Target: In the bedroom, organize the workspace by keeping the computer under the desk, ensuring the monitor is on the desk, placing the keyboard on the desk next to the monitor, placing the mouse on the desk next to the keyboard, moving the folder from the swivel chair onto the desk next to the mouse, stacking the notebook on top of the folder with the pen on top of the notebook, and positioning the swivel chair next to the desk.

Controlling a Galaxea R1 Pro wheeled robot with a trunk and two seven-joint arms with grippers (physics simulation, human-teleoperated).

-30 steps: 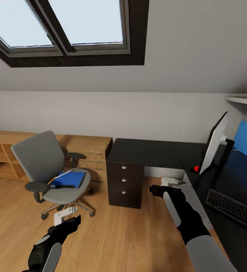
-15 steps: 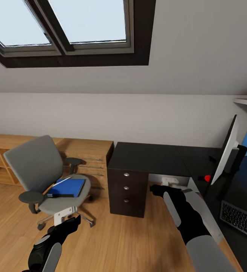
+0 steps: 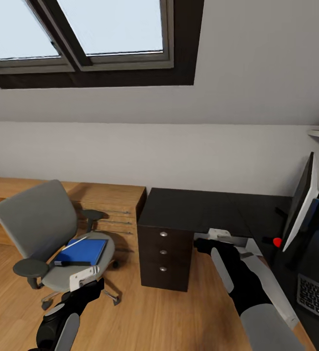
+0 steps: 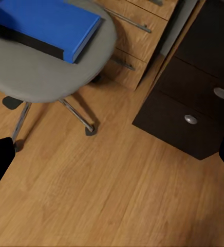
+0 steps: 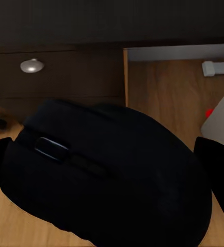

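Right gripper (image 5: pixel 112 154), low centre-right in the head view, clamps the mouse (image 5: pixel 104 177); the left gripper (image 4: pixel 112 154) is spread, empty. Across the last second the view has swung leftward: monitor (image 3: pixel 301 204) and keyboard (image 3: pixel 317 297) slid to the right edge, so the mouse's spot on the desk (image 3: pixel 198 207) is receding.

one swivel chair (image 3: pixel 52 234), one desk (image 3: pixel 198 209), one monitor (image 3: pixel 301 204)

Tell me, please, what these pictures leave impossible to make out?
- Keyboard: head view, cut off by the picture's right edge.
- Chair wheels: head view, partly behind the left tool.
- Right tool's fingertips: right wrist view, mostly cut off by the picture's side edges.
- Monitor screen: head view, seen edge-on.
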